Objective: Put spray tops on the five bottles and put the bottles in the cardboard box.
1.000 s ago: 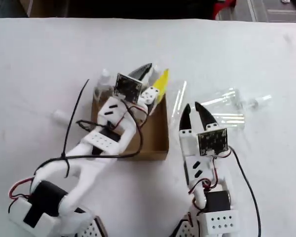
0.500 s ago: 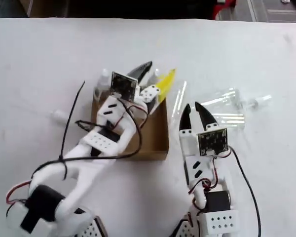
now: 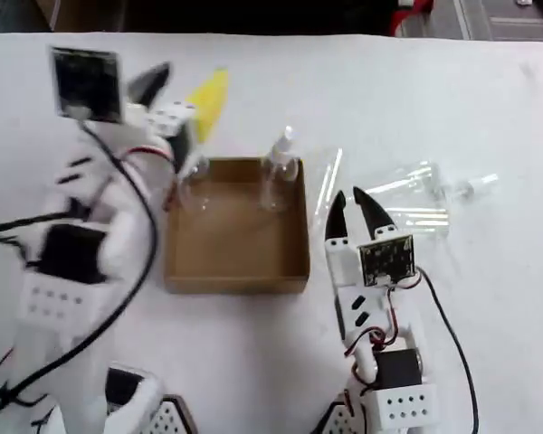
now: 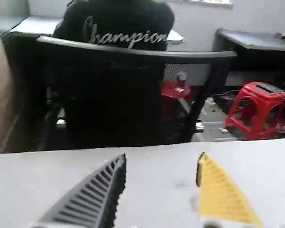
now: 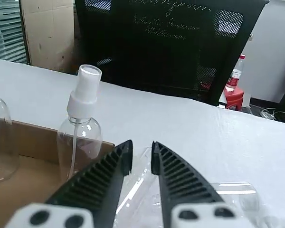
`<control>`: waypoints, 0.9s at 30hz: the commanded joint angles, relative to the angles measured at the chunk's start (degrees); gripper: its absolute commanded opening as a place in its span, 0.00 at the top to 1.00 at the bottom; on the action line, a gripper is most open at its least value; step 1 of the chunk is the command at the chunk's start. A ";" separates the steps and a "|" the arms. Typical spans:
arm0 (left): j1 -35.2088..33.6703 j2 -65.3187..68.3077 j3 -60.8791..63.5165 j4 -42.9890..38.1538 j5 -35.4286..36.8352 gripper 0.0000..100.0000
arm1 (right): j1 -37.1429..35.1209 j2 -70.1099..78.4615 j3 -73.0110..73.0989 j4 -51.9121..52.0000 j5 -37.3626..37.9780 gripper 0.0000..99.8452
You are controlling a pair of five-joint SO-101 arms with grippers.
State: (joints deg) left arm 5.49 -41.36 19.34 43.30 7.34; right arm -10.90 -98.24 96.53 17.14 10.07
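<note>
The cardboard box [image 3: 236, 262] sits mid-table. A clear bottle with a white spray top [image 3: 279, 172] stands upright in its far right corner, seen as the capped bottle [image 5: 81, 135]. A second bottle [image 3: 191, 169] stands at the far left corner, partly behind the left arm. My left gripper [image 3: 192, 72] is raised beyond the box's left side, open and empty, with a black and a yellow finger [image 4: 221, 194]. My right gripper [image 3: 350, 193] rests just right of the box, its black fingers a little apart with nothing between them [image 5: 141, 147].
Clear plastic wrappers [image 3: 416, 212] and another clear bottle [image 3: 434, 185] with a white top lie on the table right of the right gripper. A black chair [image 4: 118, 90] stands past the table's far edge.
The left arm has lifted off the box and swung back to the left, gripper open. A capped bottle now stands uncovered in the box. The right arm has stayed put.
</note>
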 commanded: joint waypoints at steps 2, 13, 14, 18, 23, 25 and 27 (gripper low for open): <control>-9.80 1.45 -19.16 21.36 -8.44 0.77 | -0.22 0.40 0.62 -1.10 -0.26 0.94; -22.29 1.63 -32.18 40.00 -12.31 0.77 | -0.04 0.31 0.62 -1.01 -0.26 0.94; -23.43 1.63 -32.70 41.67 -12.31 0.77 | -0.04 0.31 0.62 -1.01 -0.26 0.94; -25.45 1.98 -32.18 50.02 -12.31 0.77 | 0.75 -0.22 0.62 -1.36 -0.26 0.94; -25.98 1.63 -17.93 47.21 -11.96 0.77 | 8.48 0.22 0.53 -4.62 -2.37 0.94; -27.47 1.63 -9.14 41.14 -11.34 0.77 | 8.84 0.22 0.62 -4.53 -5.54 0.94; -28.70 1.63 0.09 32.97 -8.26 0.77 | 8.92 0.22 0.62 -4.53 -6.33 0.94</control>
State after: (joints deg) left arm -20.70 -39.52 4.13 89.27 -4.44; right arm -3.08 -98.33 96.53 13.98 6.46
